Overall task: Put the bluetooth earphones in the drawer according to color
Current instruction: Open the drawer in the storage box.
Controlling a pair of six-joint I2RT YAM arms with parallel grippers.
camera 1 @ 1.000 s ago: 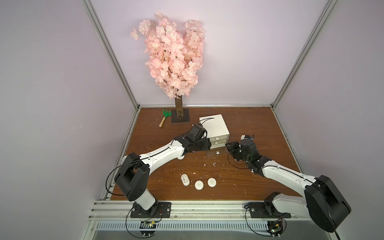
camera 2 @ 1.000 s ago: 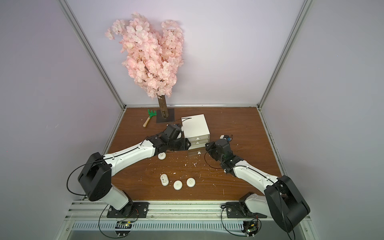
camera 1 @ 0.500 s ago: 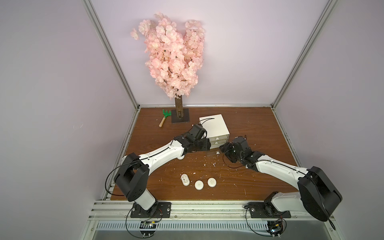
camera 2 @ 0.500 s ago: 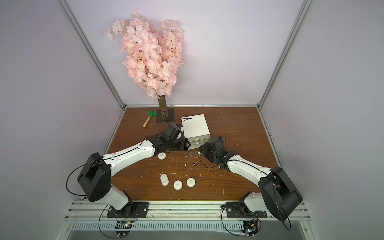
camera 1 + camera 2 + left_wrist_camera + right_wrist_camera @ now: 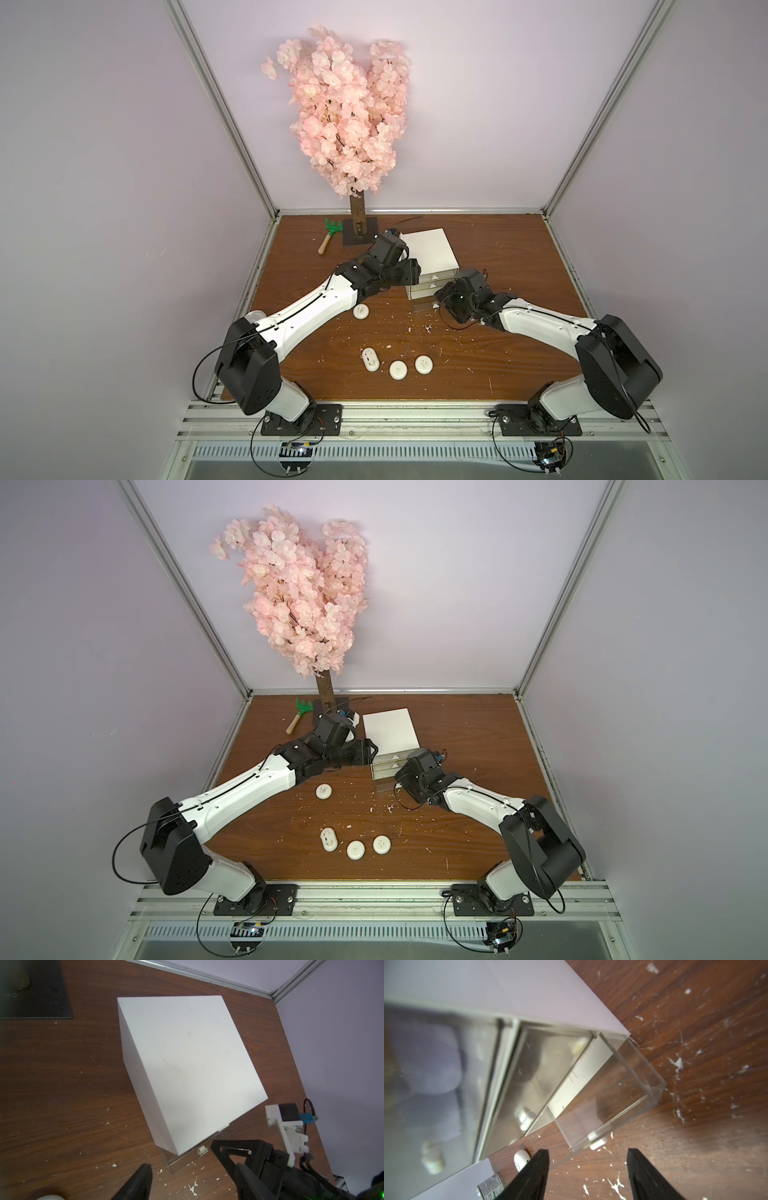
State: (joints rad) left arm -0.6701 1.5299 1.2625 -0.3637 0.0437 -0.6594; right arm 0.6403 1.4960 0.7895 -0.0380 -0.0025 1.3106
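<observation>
The white drawer cabinet (image 5: 430, 253) (image 5: 390, 733) stands mid-table, its clear bottom drawer (image 5: 612, 1095) (image 5: 424, 307) pulled partway out and empty. Blurred lavender shapes (image 5: 425, 1057) show in the top drawer and dark ones (image 5: 529, 1064) in the middle one. Several white bluetooth earphones lie on the table: one (image 5: 361, 311) by my left arm and three (image 5: 397, 369) (image 5: 355, 850) near the front. My right gripper (image 5: 587, 1152) (image 5: 442, 297) is open just in front of the drawer handle (image 5: 597, 1144). My left gripper (image 5: 192, 1165) (image 5: 411, 272) is open and empty at the cabinet's front left corner.
A pink blossom tree (image 5: 345, 124) on a dark base and a green toy rake (image 5: 330, 232) stand at the back left. A labelled silver can (image 5: 490, 1185) stands at the table's left edge. White crumbs litter the wooden table (image 5: 498, 257).
My right arm has come down a little at the front of the bottom drawer. My left arm has risen.
</observation>
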